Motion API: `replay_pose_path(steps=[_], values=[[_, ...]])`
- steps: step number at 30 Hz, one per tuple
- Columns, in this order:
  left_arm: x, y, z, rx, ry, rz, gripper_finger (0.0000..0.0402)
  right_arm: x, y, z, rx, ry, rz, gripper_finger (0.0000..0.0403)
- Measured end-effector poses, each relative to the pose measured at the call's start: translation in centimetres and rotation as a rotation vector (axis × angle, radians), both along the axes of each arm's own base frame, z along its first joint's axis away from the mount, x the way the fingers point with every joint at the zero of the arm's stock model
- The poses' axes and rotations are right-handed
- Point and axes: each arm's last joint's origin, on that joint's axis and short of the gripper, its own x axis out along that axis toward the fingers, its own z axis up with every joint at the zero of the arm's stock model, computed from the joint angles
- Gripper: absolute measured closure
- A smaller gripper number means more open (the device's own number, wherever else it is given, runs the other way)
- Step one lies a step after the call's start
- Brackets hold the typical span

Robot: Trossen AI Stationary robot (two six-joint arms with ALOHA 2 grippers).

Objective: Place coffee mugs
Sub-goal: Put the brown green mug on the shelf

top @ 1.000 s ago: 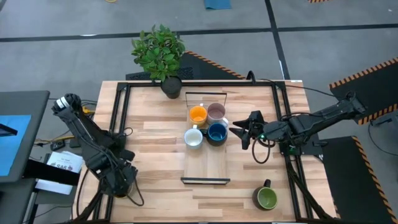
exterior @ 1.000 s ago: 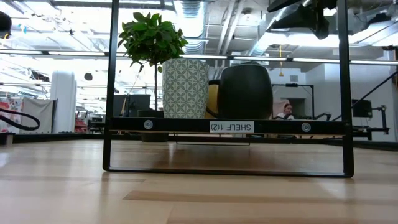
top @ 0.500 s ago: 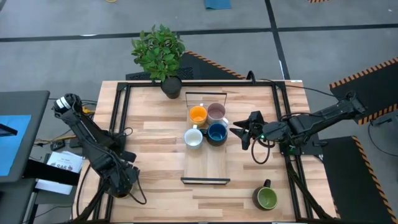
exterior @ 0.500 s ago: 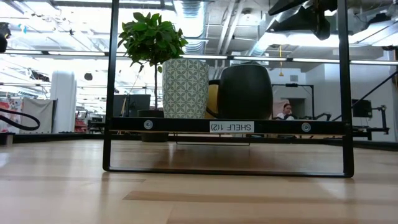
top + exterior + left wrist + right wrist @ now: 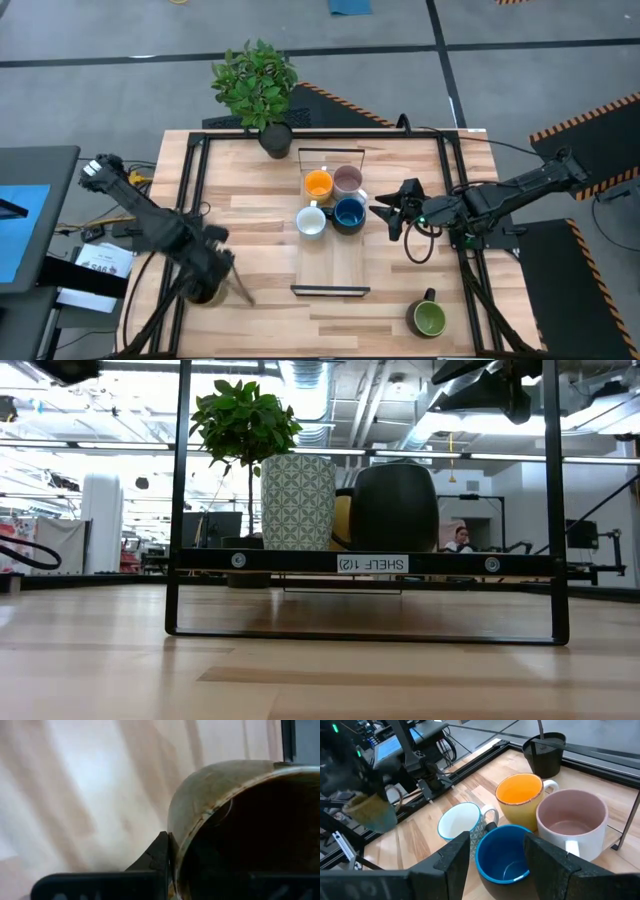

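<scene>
Brown mug (image 5: 235, 825) clenched in left gripper (image 5: 208, 272) fingers near worktop (image 5: 250, 200) left edge. Shelf (image 5: 330, 258), free front half, well to the right. Right gripper (image 5: 388, 212) released beside blue mug (image 5: 350, 212).

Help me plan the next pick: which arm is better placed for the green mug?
Right. The green mug stands on that side and the right gripper is open; the left gripper holds the brown mug.
</scene>
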Motion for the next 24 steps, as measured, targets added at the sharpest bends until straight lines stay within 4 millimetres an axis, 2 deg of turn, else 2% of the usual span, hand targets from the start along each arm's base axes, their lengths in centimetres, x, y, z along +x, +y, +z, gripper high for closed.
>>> replay_pose_path(steps=[4,9,11,15,19,24], values=[[2.4,3.3,3.8,0.024,-0.108,0.156,0.0383,0.0,0.0,0.0,0.0,0.0,0.0,0.0193],[6.8,6.4,6.1,-0.028,-0.15,0.414,0.0384,0.0,0.0,0.0,-0.001,0.001,0.0,0.0193],[8.6,6.7,6.1,-0.048,-0.117,0.459,0.0385,0.0,0.0,0.0,-0.001,0.001,0.0,0.0193],[12.4,6.0,5.8,-0.06,-0.085,0.44,0.0385,0.0,0.0,0.0,-0.003,0.006,0.0,0.0193],[15.7,5.6,4.9,0.028,-0.109,0.461,0.0385,-0.1,0.0,-0.2,-0.009,0.027,0.0,0.0193],[18.5,5.3,3.7,0.042,-0.166,0.573,0.0385,-0.1,0.0,-0.3,-0.011,0.033,0.0,0.0193]])
